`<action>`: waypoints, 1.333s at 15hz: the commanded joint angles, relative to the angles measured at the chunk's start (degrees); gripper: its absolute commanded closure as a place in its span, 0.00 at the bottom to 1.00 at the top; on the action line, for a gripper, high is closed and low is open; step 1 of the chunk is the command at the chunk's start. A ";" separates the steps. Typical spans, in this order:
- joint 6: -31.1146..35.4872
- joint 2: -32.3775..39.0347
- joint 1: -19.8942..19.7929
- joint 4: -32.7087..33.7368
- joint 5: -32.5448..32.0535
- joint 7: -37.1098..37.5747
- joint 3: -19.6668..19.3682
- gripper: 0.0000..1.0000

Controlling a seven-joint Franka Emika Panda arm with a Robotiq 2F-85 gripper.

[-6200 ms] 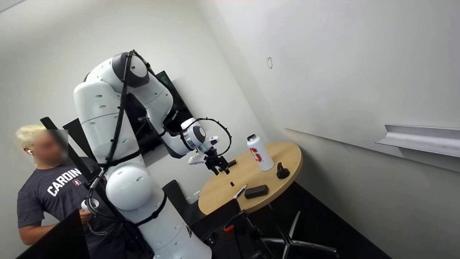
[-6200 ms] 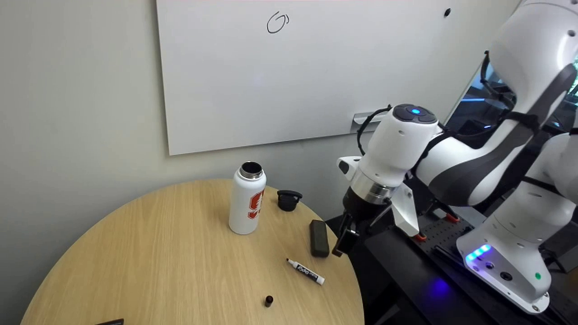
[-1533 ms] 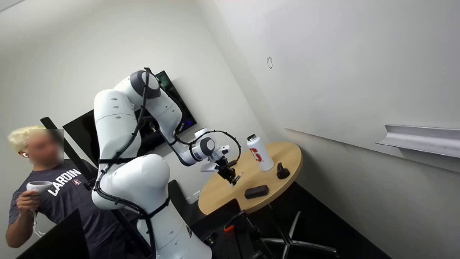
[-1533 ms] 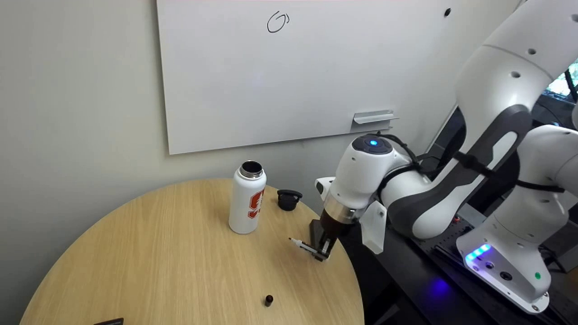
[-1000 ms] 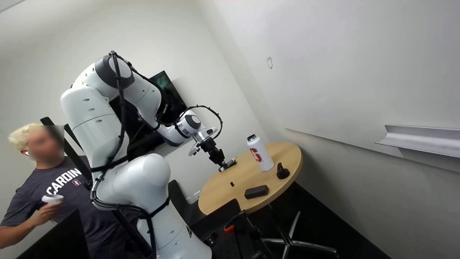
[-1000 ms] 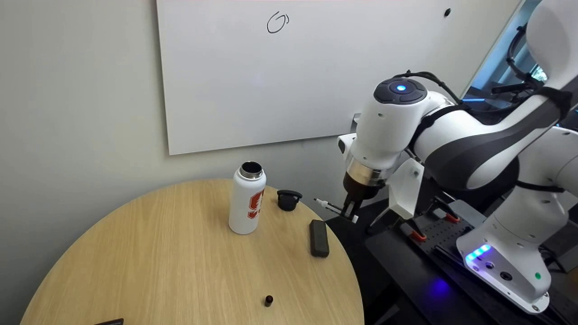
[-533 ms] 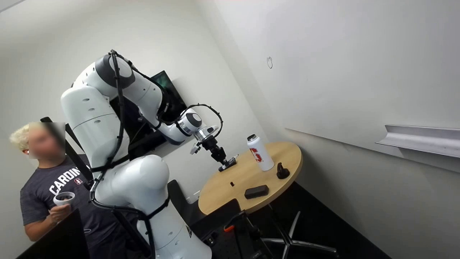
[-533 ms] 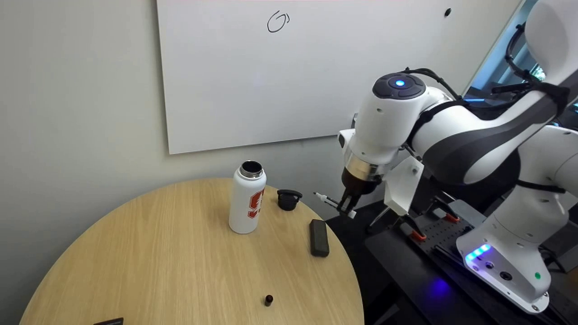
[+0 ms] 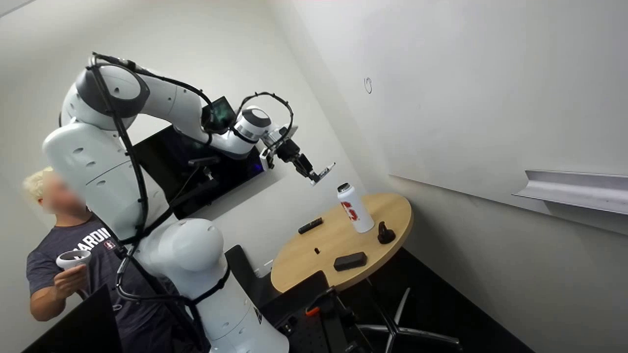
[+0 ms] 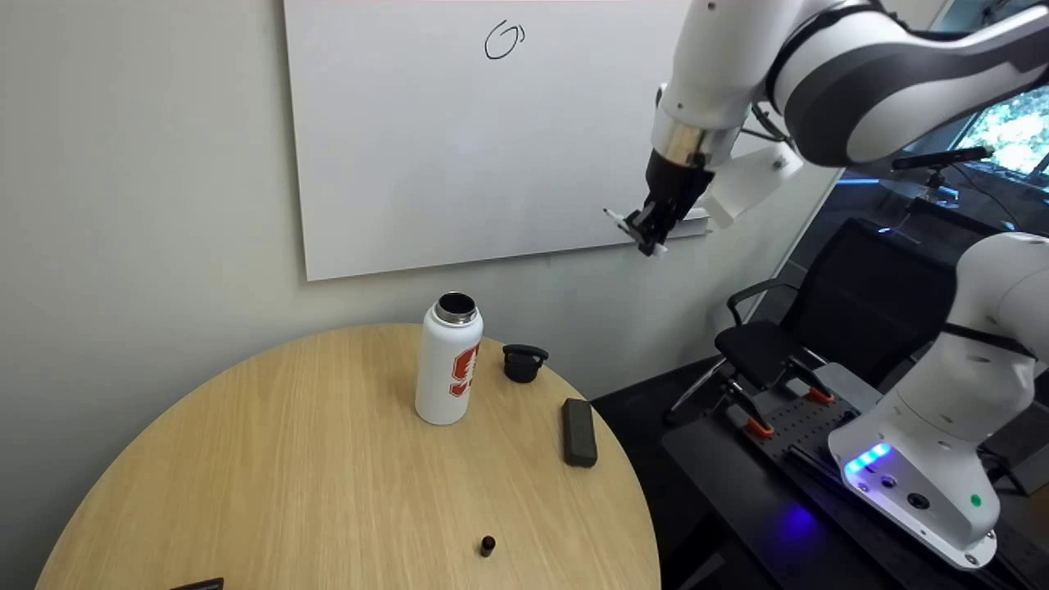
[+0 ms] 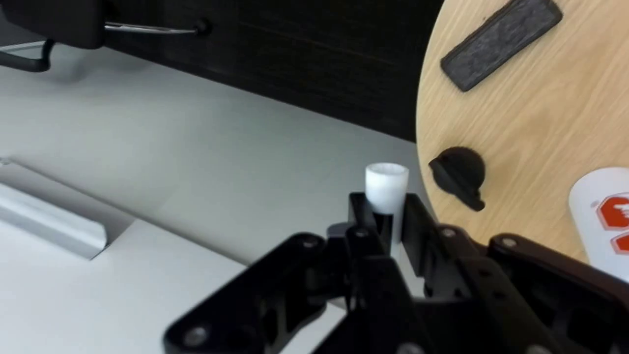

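My claw (image 11: pixel 386 210) grips the uncapped dry-erase marker (image 11: pixel 386 185), which I have just raised far higher than the tabletop (image 10: pixel 328 475), so it hangs in midair, clear of the white water bottle (image 10: pixel 445 369).

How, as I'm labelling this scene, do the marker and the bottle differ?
The marker is slim; the bottle is far thicker. The marker slants, clamped in the fingers; the bottle stands upright on the table. The marker's print is dark; the bottle's is red. Both are mostly white.
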 commanded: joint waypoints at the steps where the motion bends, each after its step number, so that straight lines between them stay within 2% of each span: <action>1: -3.70 -5.12 -8.59 2.65 -2.22 -7.46 4.40 0.95; 2: -3.01 -5.43 -10.48 3.29 -2.19 -9.47 5.69 0.95; 3: -2.10 -4.52 -11.94 2.25 -0.37 -7.04 7.80 0.95; 4: -2.09 -5.13 -13.81 2.61 -0.12 -7.91 8.94 0.80; 6: -2.12 -5.07 -15.29 2.38 -0.13 -7.82 10.59 0.80; 8: -2.13 -4.45 -15.17 2.36 -0.21 -7.50 11.17 0.80; 9: -1.51 -3.48 -15.91 2.93 -1.53 -6.62 10.83 0.95; 13: 1.56 -2.85 -23.09 5.80 -6.32 -11.66 10.11 0.95; 16: 2.98 -0.95 -27.66 9.31 -8.27 -21.11 8.71 0.95; 19: 4.05 1.35 -30.45 12.96 -8.20 -28.45 7.83 0.95; 20: 3.72 -1.07 -30.22 9.80 -7.17 -25.37 8.57 0.95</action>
